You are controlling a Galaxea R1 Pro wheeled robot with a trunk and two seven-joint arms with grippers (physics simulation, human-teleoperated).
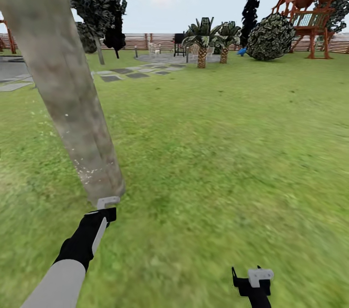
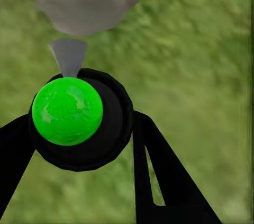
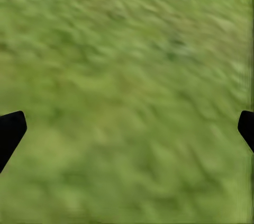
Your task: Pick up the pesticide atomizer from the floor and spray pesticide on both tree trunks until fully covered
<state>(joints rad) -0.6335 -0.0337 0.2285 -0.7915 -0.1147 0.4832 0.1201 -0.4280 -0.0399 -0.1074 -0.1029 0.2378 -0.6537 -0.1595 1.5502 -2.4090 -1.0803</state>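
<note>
Left end effector (image 2: 79,144) grips round green-capped atomizer (image 2: 67,110) near mottled trunk (image 1: 63,85).

Bright even daylight, no shadows, blurry grass (image 1: 218,162)

- The grass floor (image 1: 218,153) is stretching blurry and mottled green to the fence.
- A leaning tree trunk (image 1: 63,80) is rising from it.
- Grey stepping stones (image 1: 131,74) are lying flat in the grass, with palms (image 1: 203,41), a round bush (image 1: 271,36) and a wooden playset (image 1: 310,17) standing beyond.
</note>
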